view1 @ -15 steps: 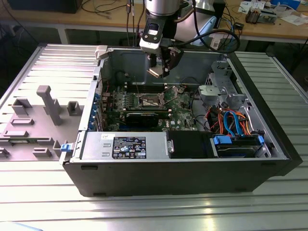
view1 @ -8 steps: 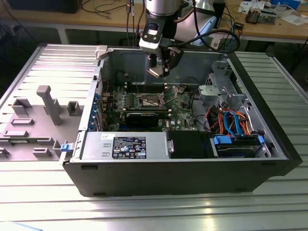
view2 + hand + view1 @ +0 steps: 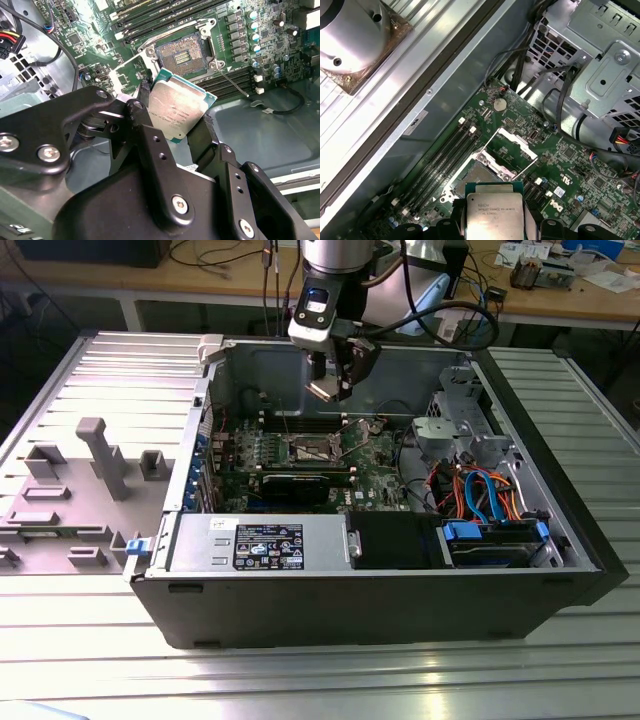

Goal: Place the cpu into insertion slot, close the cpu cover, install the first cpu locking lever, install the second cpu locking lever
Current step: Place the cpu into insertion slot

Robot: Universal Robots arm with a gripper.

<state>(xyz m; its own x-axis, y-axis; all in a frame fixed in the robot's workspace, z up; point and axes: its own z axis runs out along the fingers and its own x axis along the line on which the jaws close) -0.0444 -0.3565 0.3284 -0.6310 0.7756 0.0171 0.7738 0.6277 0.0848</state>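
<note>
Two fingers pinch the cpu by its edges above the open insertion slot, where any tilt or offset on seating could bend its pins.

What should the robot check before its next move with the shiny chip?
1. Grip on cpu: ok, gripper shut on its edges.
2. Empty slot: ok, nothing in it.
3. Open cover: ok, tipped up beside the slot.
4. Clear lever: ok, swung aside.
5. Line-up of cpu and slot: cannot tell.
6. Seating: not ok, cpu hangs above the board.
</note>
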